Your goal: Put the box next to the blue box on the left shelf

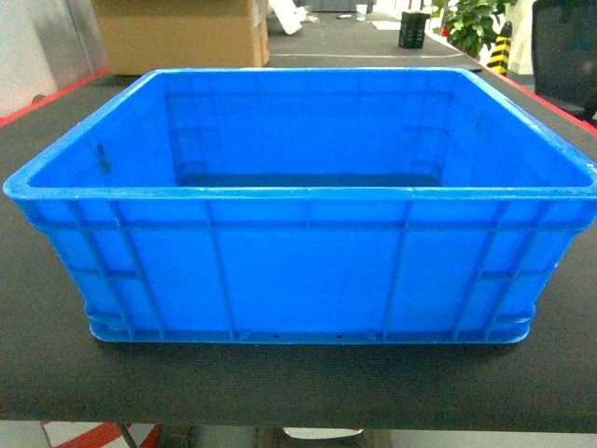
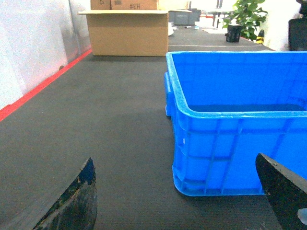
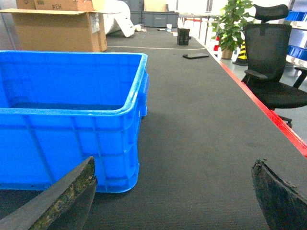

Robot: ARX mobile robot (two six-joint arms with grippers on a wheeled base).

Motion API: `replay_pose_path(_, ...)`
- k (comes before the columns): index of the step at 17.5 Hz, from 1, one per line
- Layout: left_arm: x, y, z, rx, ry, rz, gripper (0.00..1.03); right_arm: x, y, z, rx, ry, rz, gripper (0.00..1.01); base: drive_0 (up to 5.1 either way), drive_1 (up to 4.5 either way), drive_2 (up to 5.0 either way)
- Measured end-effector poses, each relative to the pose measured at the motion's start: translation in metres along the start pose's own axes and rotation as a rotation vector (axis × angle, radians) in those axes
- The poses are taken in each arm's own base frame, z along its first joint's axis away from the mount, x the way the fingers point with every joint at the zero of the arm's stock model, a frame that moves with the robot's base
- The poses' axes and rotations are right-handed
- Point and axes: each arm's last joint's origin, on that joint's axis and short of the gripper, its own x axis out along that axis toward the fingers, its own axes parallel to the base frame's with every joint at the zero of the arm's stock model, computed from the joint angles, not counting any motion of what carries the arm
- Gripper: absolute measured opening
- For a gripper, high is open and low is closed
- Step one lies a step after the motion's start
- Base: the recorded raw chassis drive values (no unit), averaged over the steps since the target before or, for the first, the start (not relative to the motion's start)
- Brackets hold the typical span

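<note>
Nearest your left wrist camera, the left gripper shows two dark fingers spread wide apart, holding nothing, low over the dark table mat. Its gap spans the near left corner of the box, likely so you can close in on the left end wall. Your box is a bright blue ribbed crate, empty, sitting square on the mat straight ahead of your head camera, long side facing you. Behind it to the left stands an open cardboard carton. To the right, your right gripper is likewise spread wide and empty, its left finger overlapping the crate's front face, its other finger over bare mat. Both arms seem posed to flank the crate for a two-sided lift. Further right, an office chair and a potted plant stand past the mat's red edge. No shelf or second blue box is visible near the crate, so the placing has not begun
</note>
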Motion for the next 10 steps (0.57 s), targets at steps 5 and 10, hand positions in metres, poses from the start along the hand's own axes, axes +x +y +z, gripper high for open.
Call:
replay_pose_path(5,0.0,0.0,0.0,0.0,0.0,0.0,0.98,0.0,0.0,0.0,0.0,0.0,0.0,0.98,0.0,0.0,0.0)
replay_pose_path(10,0.0,0.0,0.0,0.0,0.0,0.0,0.98,0.0,0.0,0.0,0.0,0.0,0.0,0.98,0.0,0.0,0.0)
